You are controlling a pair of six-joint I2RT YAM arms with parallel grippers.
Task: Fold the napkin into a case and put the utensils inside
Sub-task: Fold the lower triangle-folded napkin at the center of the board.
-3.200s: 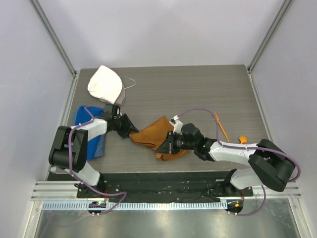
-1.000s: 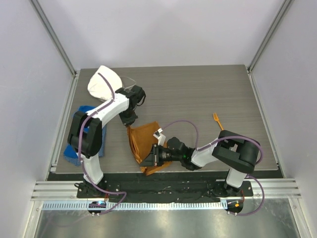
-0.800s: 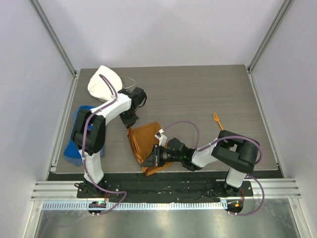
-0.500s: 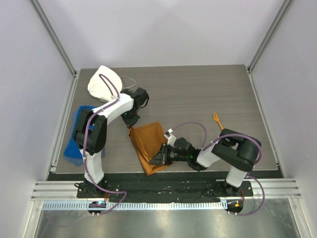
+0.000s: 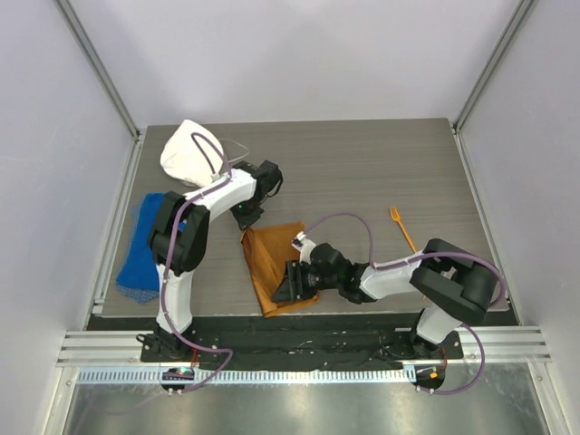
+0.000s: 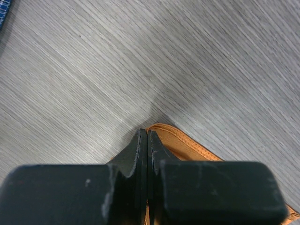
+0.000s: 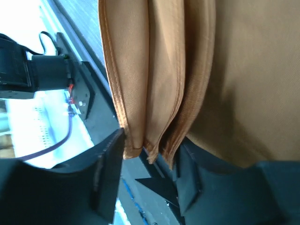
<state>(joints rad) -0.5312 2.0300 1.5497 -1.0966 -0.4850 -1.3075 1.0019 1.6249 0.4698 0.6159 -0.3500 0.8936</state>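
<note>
Top external shows napkin (image 5: 269,261) (folded) between towel (image 5: 140,258), fork (image 5: 401,227).

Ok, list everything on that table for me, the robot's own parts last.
napkin: one, rust-orange, folded in layers, near the table's front edge at centre
fork: one, orange, right side of the table, apart from the napkin
blue towel: one, blue, left edge of the table
white cloth cap: one, white, far left corner
table: one, grey wood-grain, under it all
left pincer: one, black, shut on the napkin's far corner
right pincer: one, black, open, its fingers either side of the napkin's layered near edge
</note>
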